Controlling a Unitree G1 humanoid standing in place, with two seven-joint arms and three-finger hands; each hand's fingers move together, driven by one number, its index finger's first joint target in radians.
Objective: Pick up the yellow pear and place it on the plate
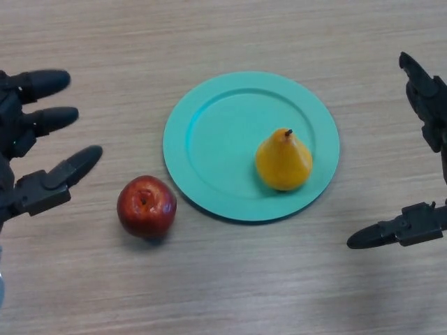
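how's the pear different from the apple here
Colour: the pear is yellow-orange, the apple is dark red.
Shape: the pear tapers to a narrow neck with a stem, the apple is round with a dimple on top.
Place: the pear sits on the teal plate, right of centre; the apple rests on the wooden table, just off the plate's lower left rim.
Shared: both are whole fruit, and neither is touched by a hand.

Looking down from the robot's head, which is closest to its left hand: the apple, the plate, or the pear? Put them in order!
From the left hand:
1. Red apple, on the table just left of the plate.
2. Teal plate, in the middle.
3. Yellow pear, on the plate's right side.
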